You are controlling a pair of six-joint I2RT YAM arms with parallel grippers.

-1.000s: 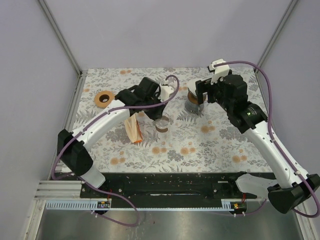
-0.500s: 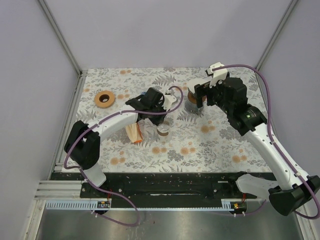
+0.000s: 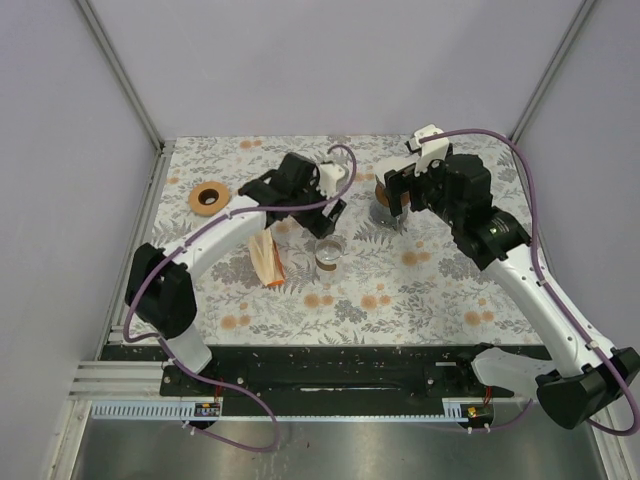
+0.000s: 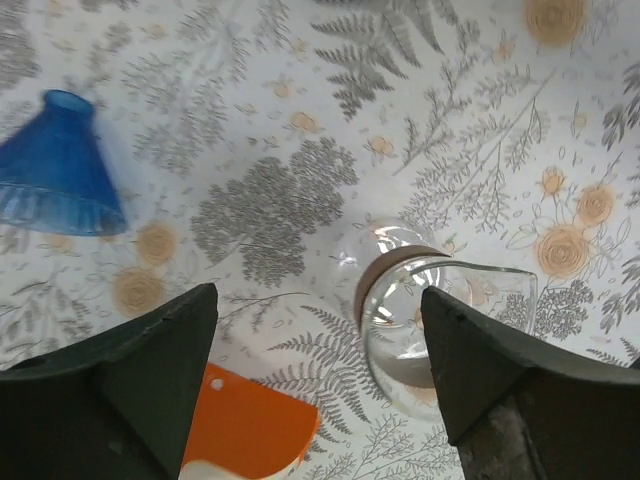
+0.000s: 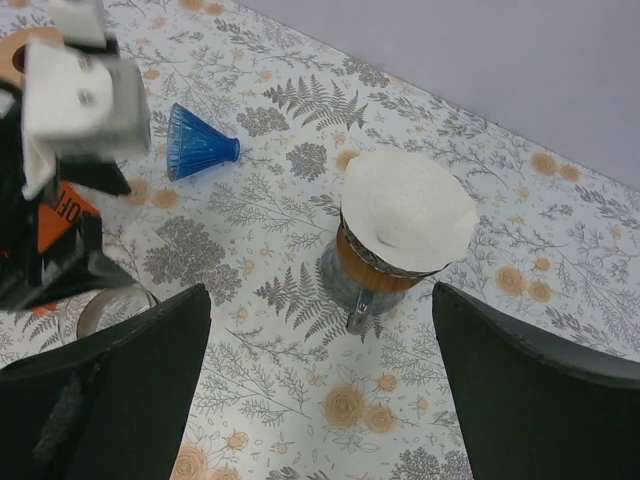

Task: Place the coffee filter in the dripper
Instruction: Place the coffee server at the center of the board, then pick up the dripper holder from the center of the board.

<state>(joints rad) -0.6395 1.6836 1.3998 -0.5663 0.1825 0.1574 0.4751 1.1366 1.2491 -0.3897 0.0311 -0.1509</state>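
Flower-patterned cloth covers the table (image 3: 420, 290). The white paper filter (image 5: 405, 212) sits opened inside the dripper (image 5: 365, 265), right of centre at the back. From above, the right gripper (image 5: 318, 300) hides most of it; its jaws are spread wide, holding nothing. The left gripper (image 4: 318, 300), jaws also released, hangs over a clear glass (image 4: 415, 320). An orange packet (image 4: 245, 430) is cut off, its print unreadable.

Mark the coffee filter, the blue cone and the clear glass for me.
coffee filter (image 5: 405, 208), right wrist view, middle of the white paper.
blue cone (image 5: 198, 142), right wrist view, ribbed side.
clear glass (image 4: 410, 345), left wrist view, clear lower wall.
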